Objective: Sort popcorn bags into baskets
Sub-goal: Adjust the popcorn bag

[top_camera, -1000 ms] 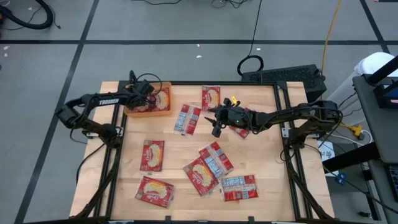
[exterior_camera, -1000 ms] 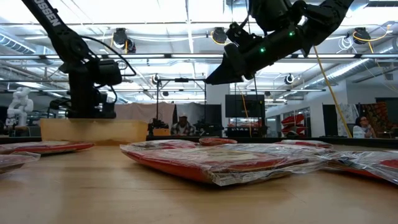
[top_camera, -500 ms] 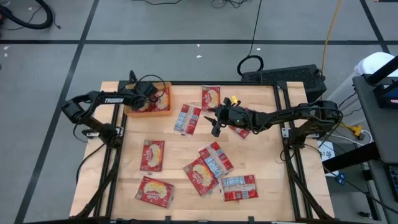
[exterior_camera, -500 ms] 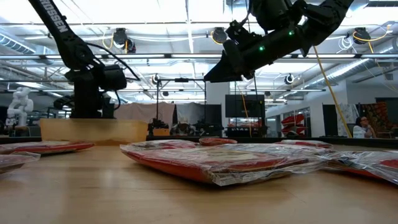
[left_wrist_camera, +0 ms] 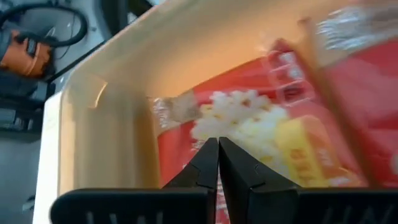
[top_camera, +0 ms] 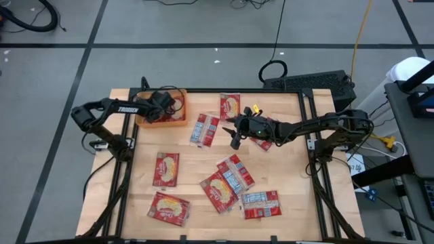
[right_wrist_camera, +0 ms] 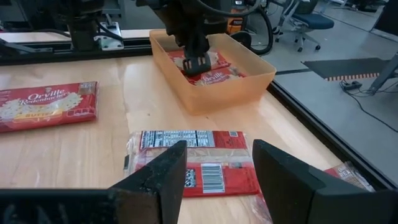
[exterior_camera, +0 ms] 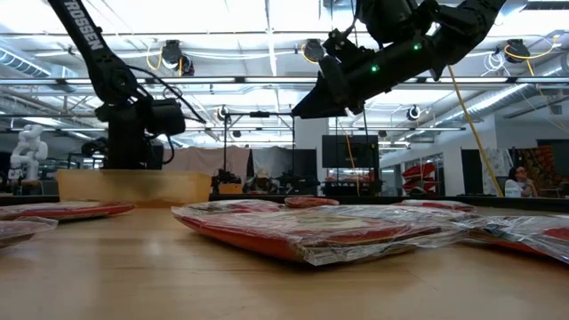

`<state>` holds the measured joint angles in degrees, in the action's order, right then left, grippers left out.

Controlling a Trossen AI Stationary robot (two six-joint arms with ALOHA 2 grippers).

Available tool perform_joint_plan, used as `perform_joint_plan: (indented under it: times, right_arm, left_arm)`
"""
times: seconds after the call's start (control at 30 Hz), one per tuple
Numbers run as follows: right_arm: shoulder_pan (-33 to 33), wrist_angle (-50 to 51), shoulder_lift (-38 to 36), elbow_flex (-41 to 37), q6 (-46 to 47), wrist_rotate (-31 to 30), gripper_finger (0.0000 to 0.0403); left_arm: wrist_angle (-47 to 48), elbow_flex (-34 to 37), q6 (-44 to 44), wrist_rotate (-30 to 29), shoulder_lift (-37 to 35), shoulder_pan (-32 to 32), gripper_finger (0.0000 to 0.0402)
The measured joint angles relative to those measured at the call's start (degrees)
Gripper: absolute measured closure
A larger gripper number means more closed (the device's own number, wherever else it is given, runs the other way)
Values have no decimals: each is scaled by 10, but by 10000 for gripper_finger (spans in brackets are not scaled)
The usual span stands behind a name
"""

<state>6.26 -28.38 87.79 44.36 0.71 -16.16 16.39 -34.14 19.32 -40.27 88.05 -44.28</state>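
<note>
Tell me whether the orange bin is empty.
Not empty. The bin holds red popcorn bags; the shut left gripper is down among them.

The left gripper (top_camera: pixel 167 102) hangs over the orange bin (top_camera: pixel 163 119) at the table's (top_camera: pixel 190 163) far-left corner, red packets showing inside it. The right gripper (top_camera: pixel 234 132) sits near the table's middle — just beside a label-up popcorn bag (top_camera: pixel 205 129), with another bag (top_camera: pixel 230 105) beyond it. Five more bags lie scattered nearer the front — two overlapping (top_camera: pixel 226 179), one at the front-left (top_camera: pixel 168 208).
</note>
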Motion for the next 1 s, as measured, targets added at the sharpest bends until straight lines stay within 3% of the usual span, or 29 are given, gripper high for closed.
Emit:
perform_joint_plan:
  times: [0.3, 0.67, 1.0]
  right_arm:
    - [0, 0, 0, 0, -15, 0, 225]
    - [0, 17, 0, 0, -16, 0, 225]
    - [0, 16, 0, 0, -12, 0, 225]
  left_arm:
    - [-2, -74, -54, 14, -1, 13, 383]
    - [61, -76, -42, 26, 1, -39, 383]
    - [105, -76, -53, 85, 8, -72, 397]
